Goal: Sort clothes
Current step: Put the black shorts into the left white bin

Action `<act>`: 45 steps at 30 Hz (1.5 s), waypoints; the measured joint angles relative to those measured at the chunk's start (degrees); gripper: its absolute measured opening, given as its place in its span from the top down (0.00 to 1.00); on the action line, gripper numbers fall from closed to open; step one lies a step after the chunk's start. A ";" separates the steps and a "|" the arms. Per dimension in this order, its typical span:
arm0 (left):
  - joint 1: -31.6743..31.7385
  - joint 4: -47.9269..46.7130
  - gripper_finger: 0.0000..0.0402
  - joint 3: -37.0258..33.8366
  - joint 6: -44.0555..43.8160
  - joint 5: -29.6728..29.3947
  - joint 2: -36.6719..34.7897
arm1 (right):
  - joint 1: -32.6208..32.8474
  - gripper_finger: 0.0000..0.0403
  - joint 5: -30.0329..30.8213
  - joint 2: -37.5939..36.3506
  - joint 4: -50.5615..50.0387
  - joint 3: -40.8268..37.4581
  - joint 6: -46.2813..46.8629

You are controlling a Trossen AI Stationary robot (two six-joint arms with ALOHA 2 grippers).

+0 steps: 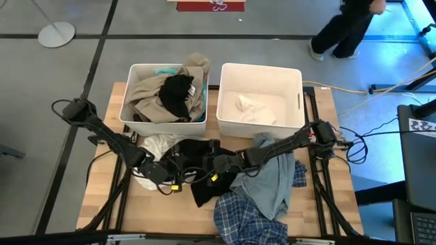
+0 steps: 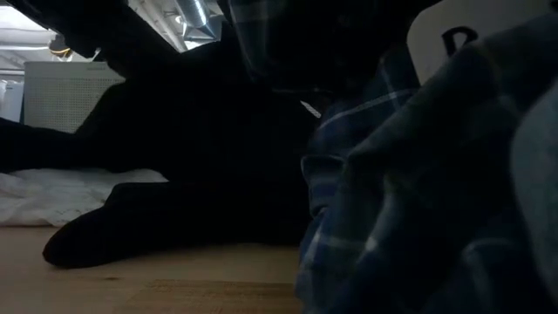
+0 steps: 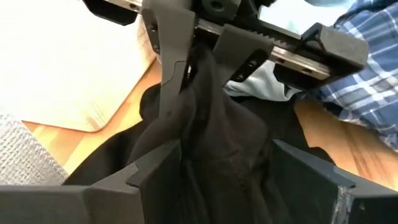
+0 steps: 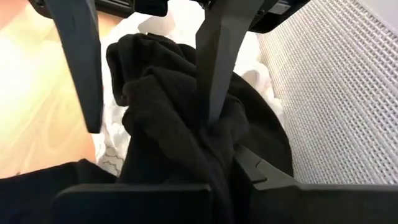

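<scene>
Grey floor surrounds the wooden table [image 1: 102,197] in the high view, with a person's dark trouser legs [image 1: 340,30] at one o'clock. Two white bins stand side by side along the far edge: the left bin [image 1: 133,95] holds beige, black and teal clothes, the right bin [image 1: 296,102] a white garment [image 1: 255,107]. At six o'clock from the bins lies a black garment [image 1: 201,190], with a white garment [image 1: 155,146] at its ten o'clock, a light blue denim piece [image 1: 269,180] at its three o'clock and a blue plaid shirt [image 1: 248,224] at its five o'clock. The left tool [image 1: 176,180] and right tool [image 1: 211,173] meet over the black garment from nine and three o'clock. In the low view, the black garment [image 2: 174,201] fills the middle above the wood, white cloth [image 2: 52,196] lies at nine o'clock and the plaid shirt [image 2: 418,201] bulks at three o'clock. In the left wrist view, the left tool [image 3: 211,180] has its fingers spread on either side of the bunched black garment [image 3: 217,143], while the right tool [image 3: 196,62] opposite pinches the cloth's top fold. In the right wrist view, the right tool [image 4: 217,186] is clamped on the black garment [image 4: 168,112], and the left tool's fingers [image 4: 214,56] stand well apart, one pressing into the cloth, beside the bin's mesh-patterned wall [image 4: 336,93].
</scene>
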 joint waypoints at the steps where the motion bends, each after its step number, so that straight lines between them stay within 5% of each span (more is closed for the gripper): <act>1: 0.14 0.19 0.41 0.00 -0.13 -0.06 0.30 | 0.01 0.97 -0.04 0.04 0.41 -0.06 -0.15; 21: -0.03 0.22 0.41 0.00 3.89 -5.47 -5.17 | 1.49 0.96 3.79 -0.01 -1.54 1.55 4.47; 28: 0.15 -6.97 0.41 0.00 -4.16 -0.73 -3.53 | 1.60 0.96 4.33 -0.34 0.29 2.61 0.70; 36: 0.15 -3.47 0.41 -0.02 -3.08 0.90 0.31 | 1.58 0.96 -1.08 -0.34 3.97 7.86 -3.10; 45: 0.30 3.10 0.67 -0.04 3.47 1.30 0.35 | 1.51 0.95 -3.23 -0.34 5.53 7.84 0.64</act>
